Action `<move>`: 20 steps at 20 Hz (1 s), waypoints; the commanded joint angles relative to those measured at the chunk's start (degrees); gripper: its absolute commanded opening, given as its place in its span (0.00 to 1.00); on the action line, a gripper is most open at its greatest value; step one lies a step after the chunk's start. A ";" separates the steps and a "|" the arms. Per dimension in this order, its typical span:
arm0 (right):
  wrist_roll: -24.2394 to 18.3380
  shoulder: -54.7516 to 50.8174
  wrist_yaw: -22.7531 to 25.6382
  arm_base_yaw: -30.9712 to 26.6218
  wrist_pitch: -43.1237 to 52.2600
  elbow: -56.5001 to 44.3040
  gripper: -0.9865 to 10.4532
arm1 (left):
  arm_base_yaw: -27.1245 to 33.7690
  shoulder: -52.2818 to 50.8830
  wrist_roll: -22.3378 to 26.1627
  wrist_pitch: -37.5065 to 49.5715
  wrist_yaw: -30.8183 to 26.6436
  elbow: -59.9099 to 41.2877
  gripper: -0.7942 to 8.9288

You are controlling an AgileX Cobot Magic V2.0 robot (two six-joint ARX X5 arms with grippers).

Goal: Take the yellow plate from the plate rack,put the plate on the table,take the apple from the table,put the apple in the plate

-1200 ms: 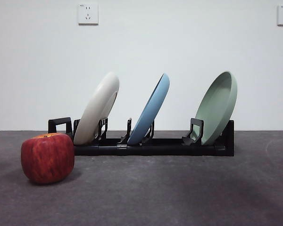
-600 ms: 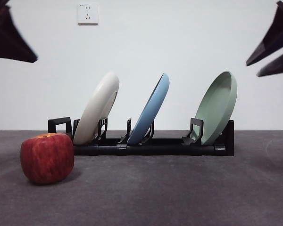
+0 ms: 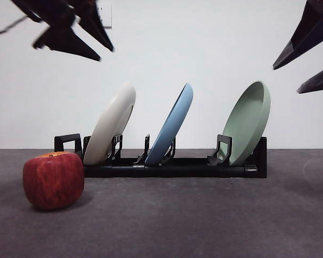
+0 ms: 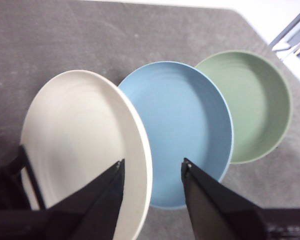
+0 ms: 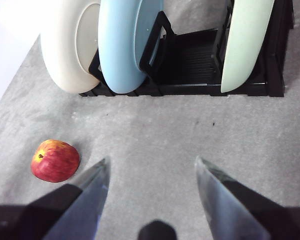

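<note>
Front view: plate rack [image 3: 167,164] sits on the grey desk [image 3: 204,220], long and low, square loop end on the apple's side. Three plates stand tilted in its slots. Yellow plate [image 3: 112,124] is in the slot nearest the loop end, blue plate [image 3: 173,124] in the middle, green plate [image 3: 248,122] at the far end from the loop.

Apple [image 3: 53,179] rests on the desk just in front of the rack's loop end, on the camera side, apart from the rack, orange-yellow top upward.

My left end effector [image 3: 78,35] hangs high above the loop end of the rack, over the yellow plate, clear of it. Left wrist view: my left end effector [image 4: 152,170] is released, jaws parted, nothing between them; one jaw tip lies over the yellow plate [image 4: 80,145], the other over the blue plate [image 4: 182,120], with the green plate [image 4: 250,110] beyond.

My right end effector [image 3: 307,54] hangs high above the green-plate end of the rack. Right wrist view: my right end effector [image 5: 151,167] is also released, jaws wide, over bare desk [image 5: 190,135] in front of the rack [image 5: 190,65]; the apple [image 5: 54,160] lies near one jaw, untouched.
</note>
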 commanded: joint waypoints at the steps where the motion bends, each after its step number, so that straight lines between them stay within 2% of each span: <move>1: -0.70 0.17 0.02 -0.13 0.15 0.31 0.34 | -1.86 4.68 1.95 -0.59 -1.84 2.25 0.28; 4: -1.20 0.17 0.17 -0.13 0.13 0.31 0.34 | -3.45 8.37 2.01 -0.07 -4.68 2.75 0.28; 9: -1.29 0.17 0.17 -0.13 -0.24 0.31 0.33 | -3.74 9.66 2.23 0.11 -4.66 2.75 0.27; 10: -1.29 0.17 0.17 -0.13 -0.24 0.31 0.33 | -3.74 9.64 2.23 0.11 -4.55 2.75 0.25; 12: -1.29 0.17 0.17 -0.13 -0.24 0.31 0.33 | -3.74 9.64 3.58 -0.07 -3.89 2.75 0.11; 13: -1.29 0.17 0.17 -0.13 -0.22 0.31 0.33 | -3.74 9.49 4.17 -0.11 -3.87 2.75 0.07; 20: -1.27 0.17 0.15 -0.17 -0.24 1.18 0.33 | -4.74 3.28 4.59 -3.52 -3.65 3.15 0.07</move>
